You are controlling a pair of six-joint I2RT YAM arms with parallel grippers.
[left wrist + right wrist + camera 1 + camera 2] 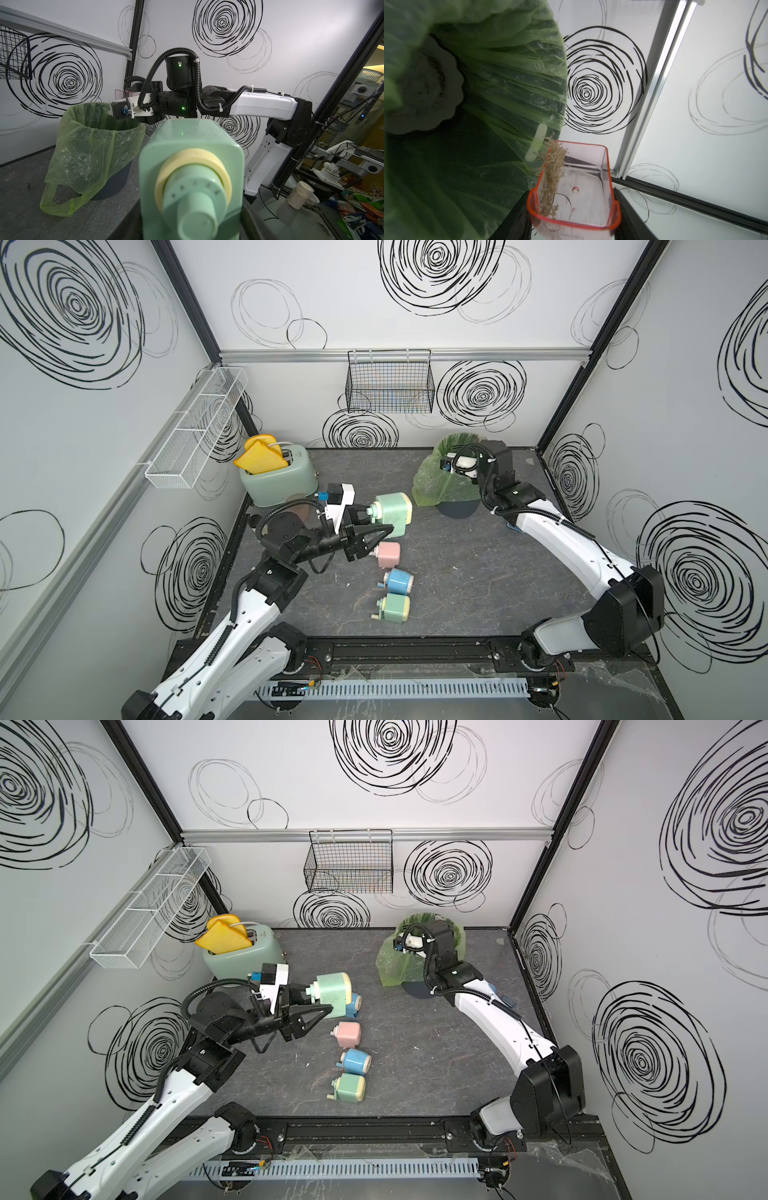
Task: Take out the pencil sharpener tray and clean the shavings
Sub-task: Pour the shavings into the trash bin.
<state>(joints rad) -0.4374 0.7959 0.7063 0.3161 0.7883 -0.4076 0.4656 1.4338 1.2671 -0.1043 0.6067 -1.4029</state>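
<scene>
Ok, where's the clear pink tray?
In the right wrist view the clear pink plastic tray sits in the right gripper, tipped above the green-bagged bin at the table's back right, tan shavings inside.

Pencil sharpeners: five
Large green sharpener (pixel 334 992): one
Small green sharpener (pixel 351 1088): one
Pink sharpener (pixel 348 1034): one
Blue sharpeners (pixel 356 1061): two, counting the half-hidden blue sharpener (pixel 355 1006)
Sharpener tray (pixel 588 180): one
Shavings clump (pixel 553 166): one
Lined bin (pixel 457 509): one
Toaster (pixel 282 485): one
Toast slices (pixel 259 458): two
Wire baskets: two, white basket (pixel 195 423) and black basket (pixel 390 383)

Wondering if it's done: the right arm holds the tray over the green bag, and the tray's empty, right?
Not empty: the right wrist view shows shavings clinging to a wall of the tray. The right gripper does hold it over the green bag.
</scene>
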